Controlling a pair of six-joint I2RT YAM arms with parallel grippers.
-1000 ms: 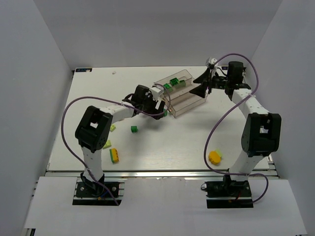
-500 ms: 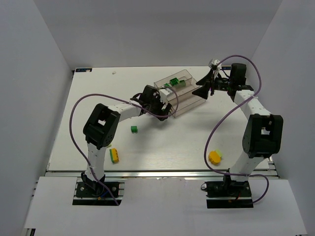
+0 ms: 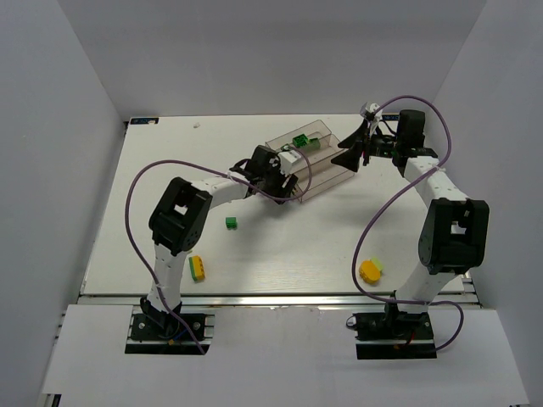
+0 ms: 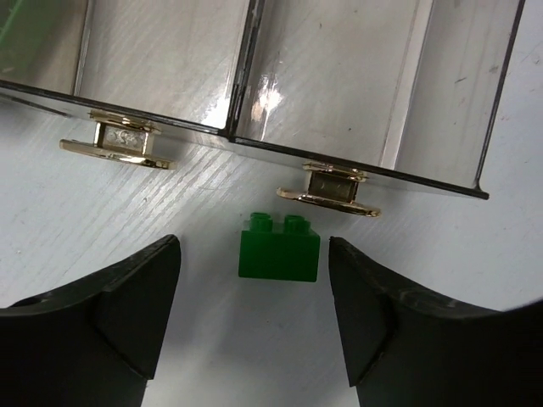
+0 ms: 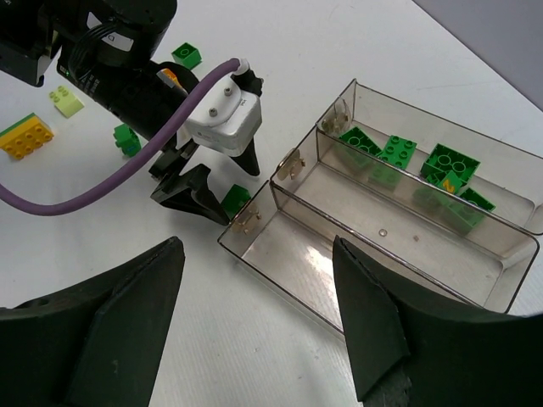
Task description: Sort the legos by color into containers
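**Left claw (image 4: pixel 253 264) open astride a dark green lego (image 4: pixel 279 247) at the tray's end**

The lego lies on the white table (image 4: pixel 102 203) between the two black fingers. There is a gap on each side, narrower toward the finger on the right of the left wrist view, and neither finger touches it. Its studs point at the clear tray (image 4: pixel 237 127), and it sits just short of a gold latch (image 4: pixel 329 188) on the tray's end wall. The right claw (image 5: pixel 254 292) hangs over the other end of the tray, jaws spread wide with nothing between them. More green legos (image 5: pixel 399 157) lie in the trough farthest from it.
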